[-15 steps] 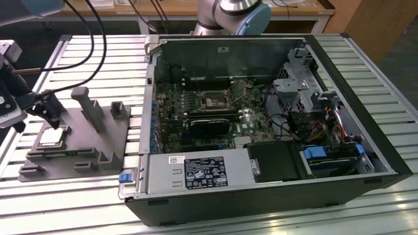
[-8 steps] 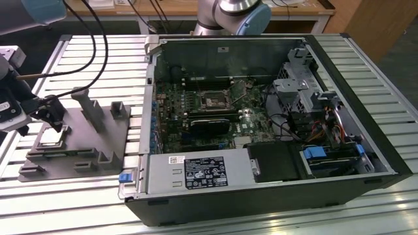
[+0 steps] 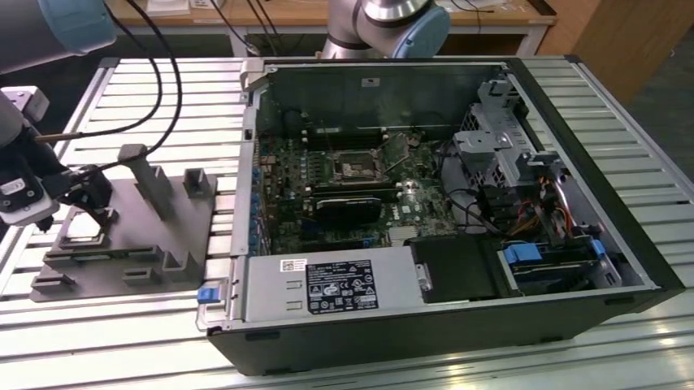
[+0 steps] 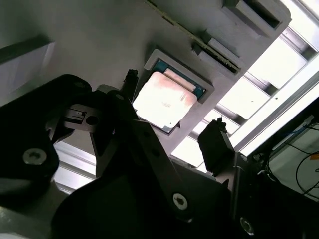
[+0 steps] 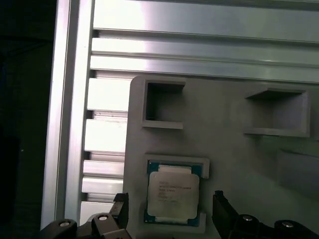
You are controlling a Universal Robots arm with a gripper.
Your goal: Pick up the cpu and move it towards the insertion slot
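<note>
While the cpu [image 5: 173, 193] sits nested in the grey fixture plate [image 5: 224, 149], the gripper [image 5: 170, 211] straddles it, fingers [image 5: 223, 213] apart. Nothing lifted yet, insertion slot [image 3: 356, 169] well apart from the cpu.

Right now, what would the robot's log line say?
gripper: open, straddling cpu | cpu: resting in fixture plate, not lifted | insertion slot: inside computer case

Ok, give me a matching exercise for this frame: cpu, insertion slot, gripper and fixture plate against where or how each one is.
1 cpu
2 insertion slot
3 gripper
4 fixture plate

A inside the open computer case
B open, straddling the cpu
C seated in a plate recess
D on the slatted table

Pairs: 1-C, 2-A, 3-B, 4-D.
</note>
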